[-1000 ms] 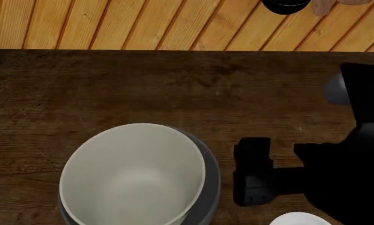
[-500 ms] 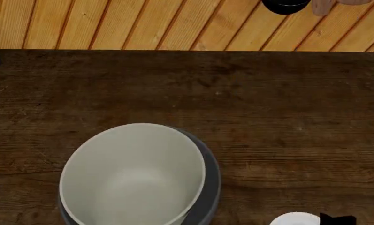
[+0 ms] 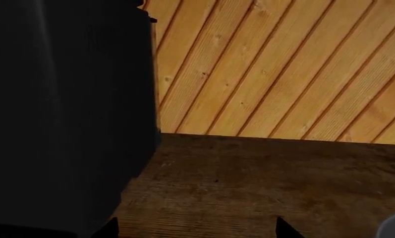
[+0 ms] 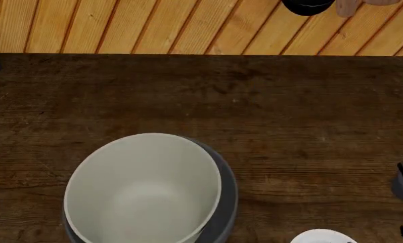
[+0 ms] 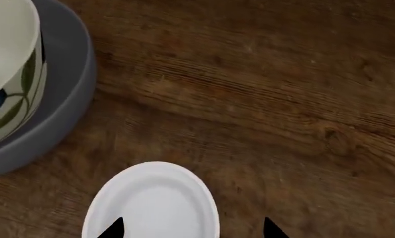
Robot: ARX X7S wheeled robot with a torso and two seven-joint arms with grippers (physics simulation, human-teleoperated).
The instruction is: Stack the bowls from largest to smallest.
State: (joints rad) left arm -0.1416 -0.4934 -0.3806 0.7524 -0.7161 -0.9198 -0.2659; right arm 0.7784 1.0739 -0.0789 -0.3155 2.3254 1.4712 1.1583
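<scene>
Item 1: our left gripper (image 3: pixel 197 229) hangs idle over the table (image 3: pixel 263 178), spread and empty. Item 2: cream bowl (image 4: pixel 144 187) nested in grey bowl (image 4: pixel 225 195), the largest as base. Item 3: small white bowl (image 5: pixel 152 206) alone beside them, framed between the parted tips of our right gripper (image 5: pixel 192 229), nothing grasped. No legible writing or brands

No text, label, brand, number or sign could be read on anything in the three views at that moment.
</scene>
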